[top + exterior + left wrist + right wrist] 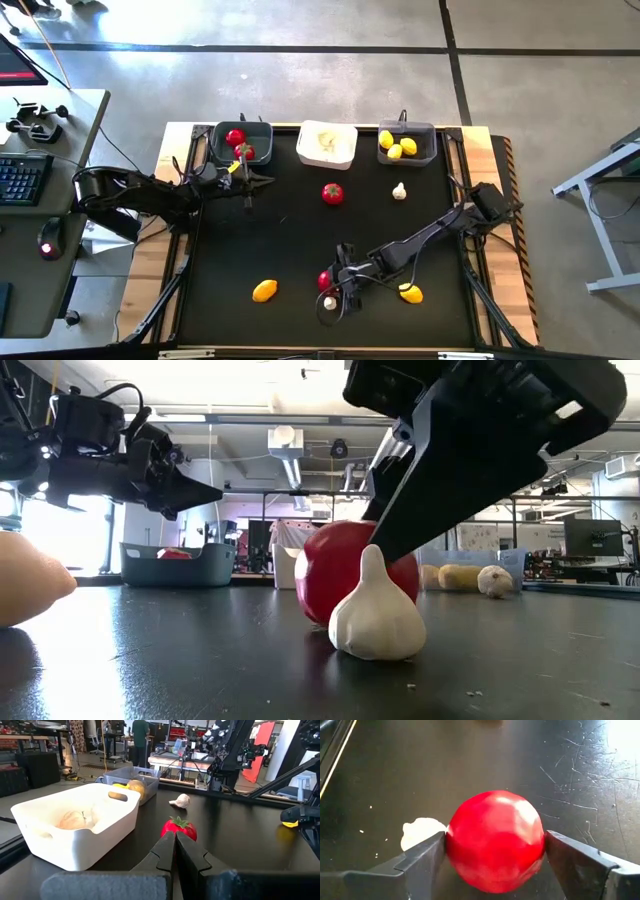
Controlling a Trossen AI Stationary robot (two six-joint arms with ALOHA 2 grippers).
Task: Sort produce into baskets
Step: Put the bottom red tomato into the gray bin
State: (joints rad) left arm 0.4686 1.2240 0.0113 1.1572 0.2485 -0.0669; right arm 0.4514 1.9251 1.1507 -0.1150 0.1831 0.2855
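Note:
A red tomato (495, 840) sits on the black table near its front edge, between the fingers of my right gripper (328, 283), which is shut on it. A white garlic bulb (377, 615) lies right beside it on the table. My left gripper (250, 183) is shut and empty, above the table beside the left dark grey basket (242, 128), which holds two tomatoes. The white basket (327, 143) holds garlic. The right dark basket (406, 155) holds lemons. Another tomato (332, 193), a garlic bulb (399, 191) and two lemons (264, 290), (410, 293) lie loose. My right gripper pinches the tomato's two opposite round sides (451, 842) between its two fingers (427, 855), one on each side. The fingers slant down from the table's right side. The tomato's underside (330, 615) rests on the table, with the garlic bulb against it.
The three baskets stand in a row along the table's far edge. A desk with a keyboard (20, 175) stands off the table's left side. Open black table top lies in the middle (300, 235).

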